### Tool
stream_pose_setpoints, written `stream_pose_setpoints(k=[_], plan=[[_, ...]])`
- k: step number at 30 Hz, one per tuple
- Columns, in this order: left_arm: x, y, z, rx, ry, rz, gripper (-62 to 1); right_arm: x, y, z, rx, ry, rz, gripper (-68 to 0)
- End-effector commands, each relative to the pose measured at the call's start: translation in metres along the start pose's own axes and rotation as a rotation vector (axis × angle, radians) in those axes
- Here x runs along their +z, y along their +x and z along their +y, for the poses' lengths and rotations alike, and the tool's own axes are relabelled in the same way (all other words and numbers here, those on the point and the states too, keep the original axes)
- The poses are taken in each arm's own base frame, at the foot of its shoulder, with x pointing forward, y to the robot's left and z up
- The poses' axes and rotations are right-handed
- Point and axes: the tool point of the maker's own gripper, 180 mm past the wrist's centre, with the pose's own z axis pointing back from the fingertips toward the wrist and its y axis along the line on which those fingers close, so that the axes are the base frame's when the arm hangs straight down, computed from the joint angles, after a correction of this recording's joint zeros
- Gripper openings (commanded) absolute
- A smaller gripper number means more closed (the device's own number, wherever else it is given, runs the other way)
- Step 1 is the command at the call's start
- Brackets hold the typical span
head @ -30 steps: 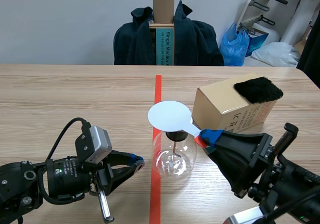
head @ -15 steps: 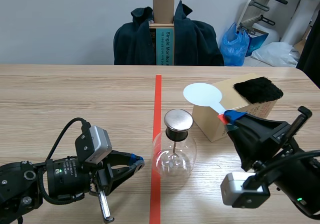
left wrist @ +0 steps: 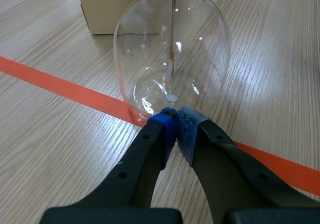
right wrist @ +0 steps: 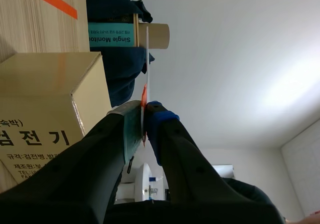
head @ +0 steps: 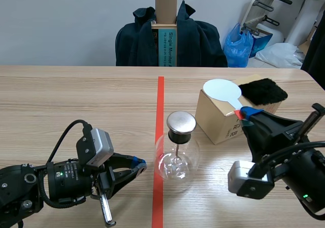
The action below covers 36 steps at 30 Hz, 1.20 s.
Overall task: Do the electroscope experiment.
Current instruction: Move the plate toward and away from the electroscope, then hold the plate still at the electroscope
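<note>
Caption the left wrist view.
Shut left gripper at the base of the glass flask, beside the orange tape line.

A pale grey wall (head: 61, 20) runs behind the far edge of the light wood-grain tabletop (head: 61, 96). Past the middle of that edge a dark navy coat (head: 198, 40) hangs draped, hiding whatever carries it, with a tall brown-and-teal carton (head: 166, 30) upright at its centre. Beyond the far right corner sit 1 blue plastic bag (head: 238, 47), a white bundle (head: 282, 55), a grey metal frame (head: 261, 12) and a white pedestal (head: 304, 14). The right wrist view shows a pale wall (right wrist: 240, 44) with a soft bright patch.
</note>
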Motion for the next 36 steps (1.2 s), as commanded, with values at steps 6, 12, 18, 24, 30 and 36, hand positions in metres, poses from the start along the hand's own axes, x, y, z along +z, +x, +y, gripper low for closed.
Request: stream_pose_setpoints(k=[6, 12, 18, 24, 30, 36], plan=[[-0.005, 0.014, 0.001, -0.005, 0.000, -0.046, -58.4, 0.001, 0.016, -0.007, 0.023, -0.017, -0.117, -66.8], [-0.005, 0.014, 0.001, -0.005, 0.000, -0.046, -58.4, 0.005, 0.037, -0.007, 0.023, -0.016, -0.233, -66.8], [-0.005, 0.014, 0.001, -0.005, 0.000, -0.046, -58.4, 0.008, 0.049, -0.006, 0.024, -0.015, -0.305, -66.8], [-0.005, 0.014, 0.001, -0.005, 0.000, -0.046, -58.4, 0.008, 0.051, -0.006, 0.022, -0.017, -0.314, -66.8], [-0.005, 0.014, 0.001, -0.005, 0.000, -0.046, -58.4, 0.009, 0.053, -0.006, 0.022, -0.016, -0.323, -66.8], [-0.005, 0.014, 0.001, -0.005, 0.000, -0.046, -58.4, 0.009, 0.053, -0.006, 0.022, -0.017, -0.323, -66.8]])
